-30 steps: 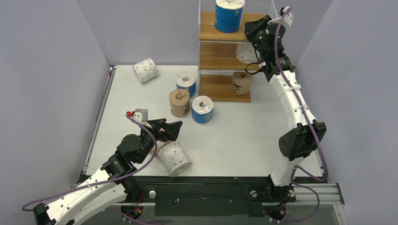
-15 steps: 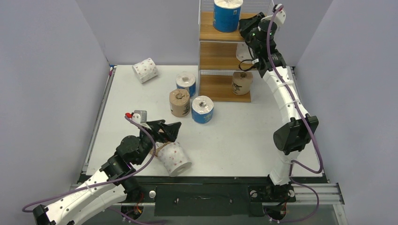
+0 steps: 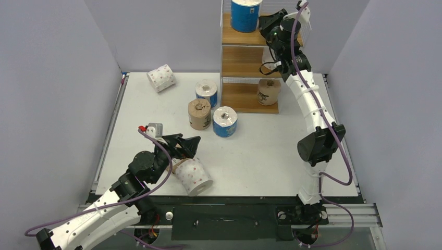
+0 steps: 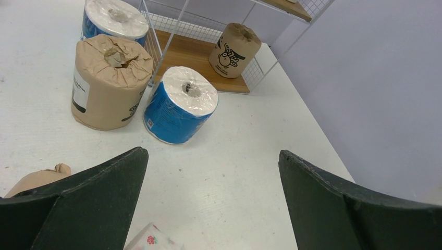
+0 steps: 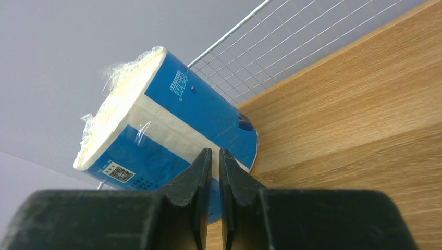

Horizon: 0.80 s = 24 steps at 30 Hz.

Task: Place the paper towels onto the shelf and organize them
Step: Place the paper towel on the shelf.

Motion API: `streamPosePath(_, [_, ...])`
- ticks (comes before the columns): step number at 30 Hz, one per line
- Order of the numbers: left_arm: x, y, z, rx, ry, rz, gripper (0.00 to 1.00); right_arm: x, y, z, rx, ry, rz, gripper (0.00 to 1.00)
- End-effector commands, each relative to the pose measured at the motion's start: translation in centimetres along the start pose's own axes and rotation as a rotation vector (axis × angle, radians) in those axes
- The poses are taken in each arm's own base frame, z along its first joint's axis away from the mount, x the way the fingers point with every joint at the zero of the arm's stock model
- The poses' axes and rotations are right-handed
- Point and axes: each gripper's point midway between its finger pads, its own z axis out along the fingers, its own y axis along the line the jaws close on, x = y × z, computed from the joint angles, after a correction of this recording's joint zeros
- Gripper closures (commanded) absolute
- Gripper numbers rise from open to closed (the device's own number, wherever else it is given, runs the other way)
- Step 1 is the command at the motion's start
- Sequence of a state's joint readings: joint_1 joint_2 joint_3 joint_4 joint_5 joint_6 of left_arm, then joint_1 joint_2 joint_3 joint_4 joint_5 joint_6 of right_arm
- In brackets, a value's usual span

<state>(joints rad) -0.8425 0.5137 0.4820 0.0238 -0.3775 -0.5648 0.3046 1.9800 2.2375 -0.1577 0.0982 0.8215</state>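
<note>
When read from overhead, shows the right gripper (image 3: 267, 23) up at the top board of the shelf (image 3: 242, 62), just beside the top blue roll (image 3: 246, 13). From the right wrist view, confirms fingers (image 5: 200, 177) pressed together on nothing, tips at the roll's lower wall; cannot tell touching from just short. Suggests a nudge rather than a grasp: closed tips suit sliding the roll back toward the mesh to free board space. Puts that roll's long axis vertical, core end upward, flat base on the wood; looks tilted in the wrist view only through camera angle.

Shows the left gripper (image 3: 185, 145) well above the table (image 3: 271, 156), fingers (image 4: 99, 192) spread wide and empty, just beside the near dotted roll (image 3: 193, 176). Finds that roll on its side, axis level, running from the gripper toward the near edge; probably the next pick.

Locates the rest:
- **Upright near the shelf's foot:** the kraft roll (image 3: 199, 113), the far blue roll (image 3: 206, 92) and the near blue roll (image 3: 225, 121).
- **On its side, far left:** the far dotted roll (image 3: 160, 78).
- **Upright on the bottom board:** the shelved kraft roll (image 3: 268, 91).
</note>
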Motion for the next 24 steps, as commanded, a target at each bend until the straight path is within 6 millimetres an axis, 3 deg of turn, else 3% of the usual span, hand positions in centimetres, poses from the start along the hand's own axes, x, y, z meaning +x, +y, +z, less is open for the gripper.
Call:
streamPosePath(1, [-1.5, -0.9, -0.1, 0.023, -0.028, -0.01, 0.04, -0.4, 2.4, 0.6, -0.071, -0.026, 0.042, 0.92])
streamPosePath(10, [-1.1, -0.7, 0.3, 0.011, -0.022, 0.001, 0.04, 0.8, 3.1, 0.6, -0.107, 0.005, 0.048, 0.91])
streamPosePath(15, [-1.1, -0.8, 0.5, 0.015, -0.02, 0.003, 0.04, -0.4, 3.3, -0.4, -0.121, -0.022, 0.049, 0.91])
streamPosePath(16, [-1.1, -0.9, 0.5, 0.015, -0.021, 0.002, 0.04, -0.1, 2.5, -0.4, -0.103, -0.024, 0.05, 0.91])
streamPosePath(17, [-1.1, -0.9, 0.5, 0.016, -0.021, 0.003, 0.04, -1.8, 3.4, -1.0, -0.131, -0.068, 0.061, 0.91])
streamPosePath(18, [-1.1, -0.9, 0.5, 0.017, -0.02, 0.003, 0.04, -1.7, 2.6, -1.0, -0.113, -0.076, 0.06, 0.91])
streamPosePath(19, [-1.0, -0.9, 0.5, 0.016, -0.02, 0.003, 0.04, -3.1, 3.3, -1.7, -0.132, -0.114, 0.068, 0.91])
streamPosePath(24, [-0.9, -0.9, 0.6, 0.018, -0.017, 0.003, 0.04, -5.5, 3.0, -2.5, -0.116, -0.193, 0.078, 0.92])
